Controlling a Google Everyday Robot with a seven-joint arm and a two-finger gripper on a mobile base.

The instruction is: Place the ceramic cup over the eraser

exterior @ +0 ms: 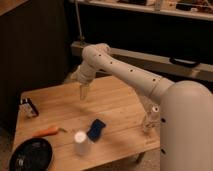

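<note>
The ceramic cup point(81, 142) is a small plain white tapered cup. It stands near the front edge of the wooden table point(117, 107). A blue block, the eraser point(96, 128), lies just right of and behind the cup, close to it. My gripper point(83, 93) hangs pointing down over the back middle of the table. It is well behind the cup and the eraser and above the tabletop. Nothing shows in it.
An orange carrot point(47, 131) lies left of the cup. A black round plate point(31, 155) sits at the front left corner. A small black-and-white object point(28, 107) is at the left edge. A clear bottle point(151, 119) stands at the right edge by my white body point(187, 130).
</note>
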